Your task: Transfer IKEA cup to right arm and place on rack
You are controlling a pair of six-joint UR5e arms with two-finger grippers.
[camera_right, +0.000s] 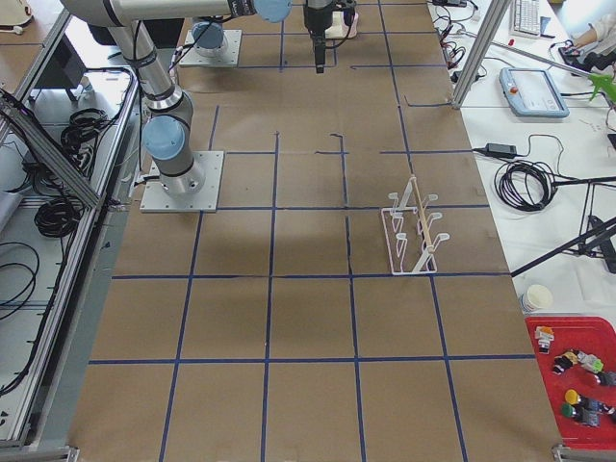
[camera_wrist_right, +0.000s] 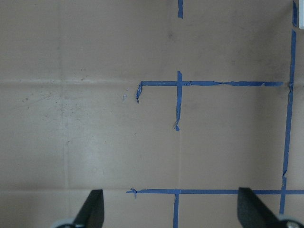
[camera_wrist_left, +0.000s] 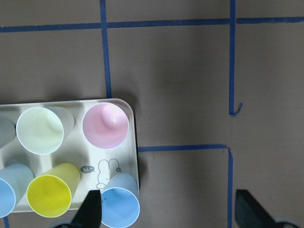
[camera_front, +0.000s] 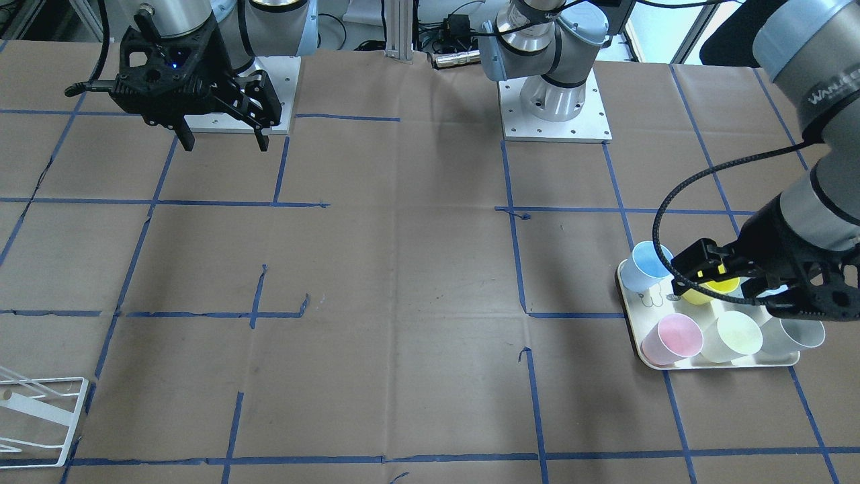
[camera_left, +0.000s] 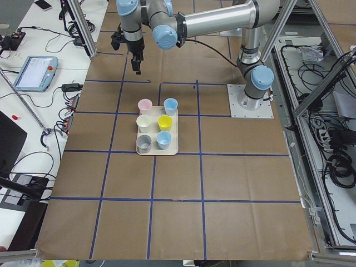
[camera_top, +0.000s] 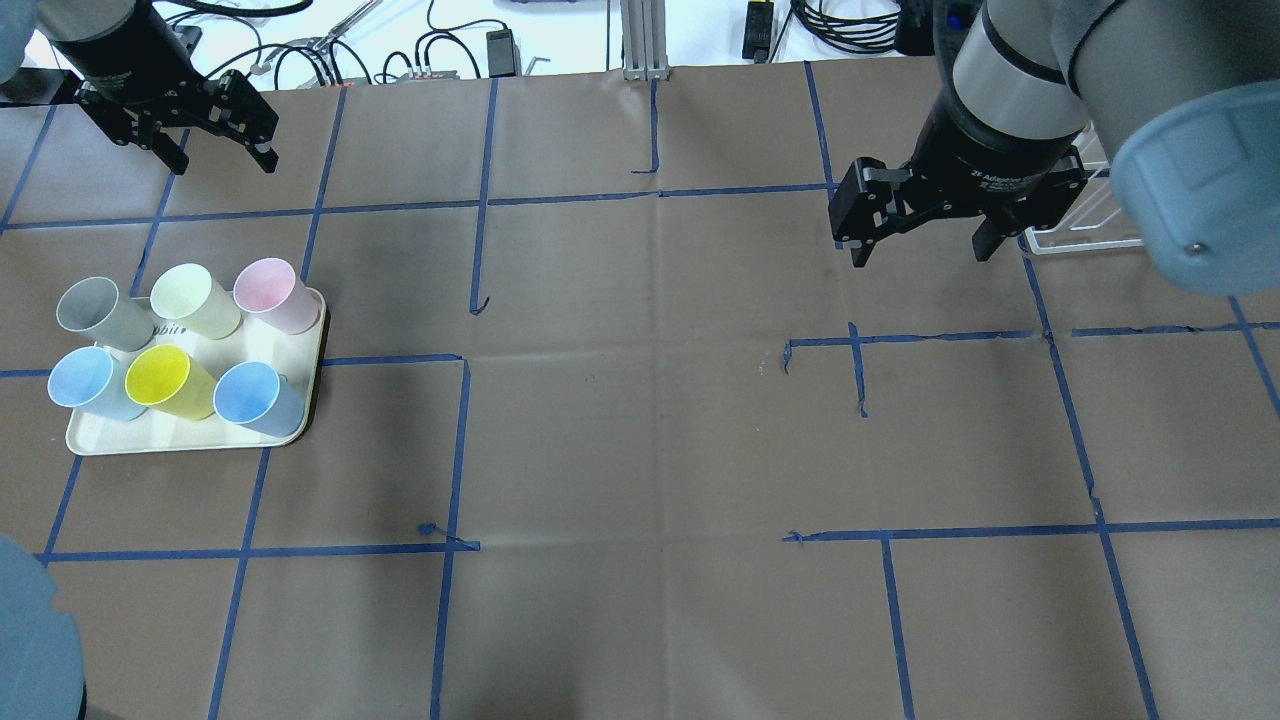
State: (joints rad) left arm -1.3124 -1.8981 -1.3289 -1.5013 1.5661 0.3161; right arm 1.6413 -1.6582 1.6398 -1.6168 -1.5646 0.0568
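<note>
**A:** How far along is this?

**B:** Barely started, as I read it. On the table (camera_top: 640,450), brown paper gridded with blue tape, the right arm (camera_top: 1020,90) hangs over one half. The left arm (camera_front: 820,195), the one with the ribbed hose, hangs over the other.

**A:** And the cup?

**B:** On the cream tray (camera_top: 180,447), on the left arm's side. Six cups (camera_top: 165,382) stand there in two rows of three, mouths up, each touching or almost touching the next. None is lifted. I cannot tell which one is meant to go.

**A:** The rack?

**B:** The rack (camera_right: 416,231) stands on the far side of the table, well apart from the tray, with nothing hung on its rods. In the overhead view it lies just behind the right arm's wrist.

**A:** What are the hands doing?

**B:** The left gripper (camera_top: 212,155) hovers high, off the tray's corner, with its jaws spread wide and holding nothing. Its wrist camera looks down on the tray, and one fingertip (camera_wrist_left: 91,209) shows beside the blue cup (camera_wrist_left: 118,208), though clearly above it. The right gripper (camera_top: 920,250) is also spread and holding nothing, over bare paper.

**A:** So what's left?

**B:** I'd say everything: descend, grasp, carry to the middle, hand over, hang it.
</note>
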